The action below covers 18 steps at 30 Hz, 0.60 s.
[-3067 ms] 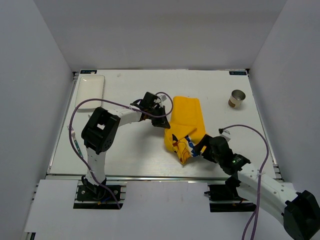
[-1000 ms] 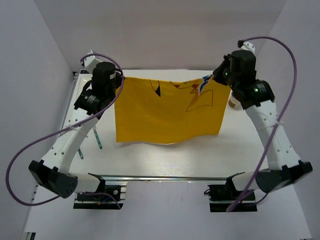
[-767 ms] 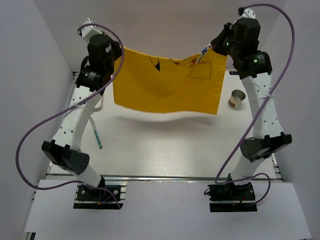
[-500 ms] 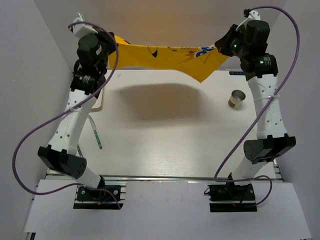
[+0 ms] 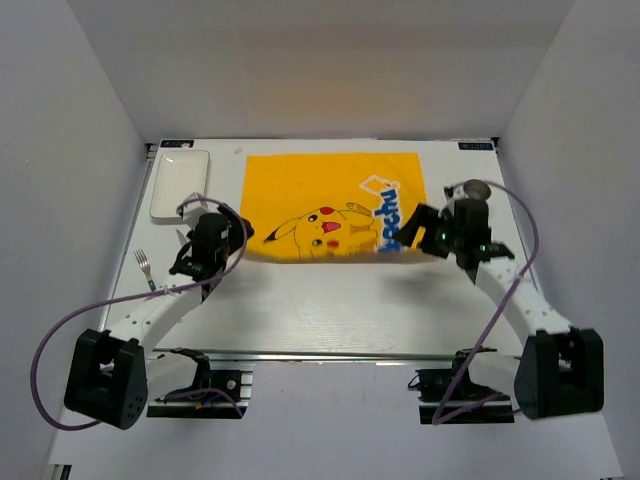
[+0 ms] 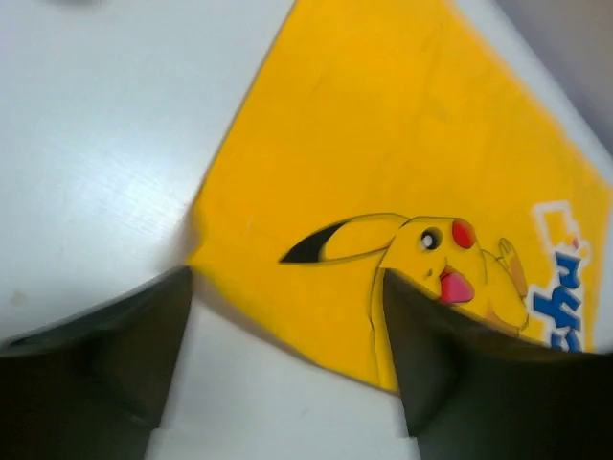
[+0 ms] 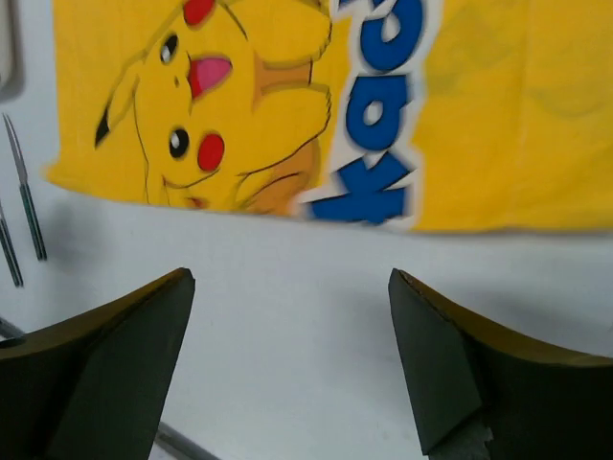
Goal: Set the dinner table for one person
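The table (image 5: 330, 310) lies under both grippers, and the part nearest the robot is bare white. A little farther out, the left gripper (image 5: 228, 240) hovers by the near left corner of the mat (image 5: 330, 200). Its wrist view shows its jaws wide apart with nothing in them. The right gripper (image 5: 412, 230) hovers by the near right corner, and its jaws are wide apart too, holding nothing. The yellow mat with the cartoon on it lies on the table with its near edge still dropping, spreading away from both grippers and between them. So the first job looks almost done: the mat is nearly down and no gripper holds it. A fork (image 5: 145, 268) lies on the table to the left of the left gripper, off the mat. Farther out and to the left of that gripper is a white plate (image 5: 180, 185), also off the mat. A cup (image 5: 478, 190) peeks out just past the right gripper, beside the mat. I think the plate, fork and cup have yet to go onto or next to the mat, so most of the work is left.
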### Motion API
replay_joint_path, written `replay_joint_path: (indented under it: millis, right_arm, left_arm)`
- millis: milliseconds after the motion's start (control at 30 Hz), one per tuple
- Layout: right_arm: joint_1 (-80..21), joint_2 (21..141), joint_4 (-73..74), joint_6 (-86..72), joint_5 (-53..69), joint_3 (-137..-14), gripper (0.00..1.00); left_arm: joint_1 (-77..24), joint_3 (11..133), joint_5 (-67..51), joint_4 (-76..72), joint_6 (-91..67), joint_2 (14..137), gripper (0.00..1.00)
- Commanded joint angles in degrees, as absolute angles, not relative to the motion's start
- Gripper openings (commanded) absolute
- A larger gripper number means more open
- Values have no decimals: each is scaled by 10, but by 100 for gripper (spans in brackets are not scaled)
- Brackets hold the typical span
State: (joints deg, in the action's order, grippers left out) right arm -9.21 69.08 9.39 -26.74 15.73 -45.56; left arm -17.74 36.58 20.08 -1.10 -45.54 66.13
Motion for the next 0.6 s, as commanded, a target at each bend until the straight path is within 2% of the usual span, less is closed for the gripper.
replay_joint_path:
  millis: [0, 100, 200, 367, 467, 567]
  right_arm:
    - [-91, 576, -25, -299, 187, -347, 89]
    - [-95, 550, -28, -296, 186, -325, 89]
    - [-100, 614, 26, -273, 164, -371, 89]
    - [-127, 792, 98, -246, 48, -522, 89]
    - [-144, 919, 174, -253, -22, -611, 89]
    - [-163, 941, 178, -256, -45, -637, 89]
  left_arm:
    - [-189, 333, 210, 28, -506, 575, 96]
    - [-189, 310, 214, 71, -511, 511, 98]
    - [-189, 356, 223, 125, -508, 529, 98]
    - [-189, 490, 185, 169, -497, 688, 98]
    - [-189, 620, 194, 302, -501, 808, 98]
    - [-177, 716, 208, 378, -497, 879, 98]
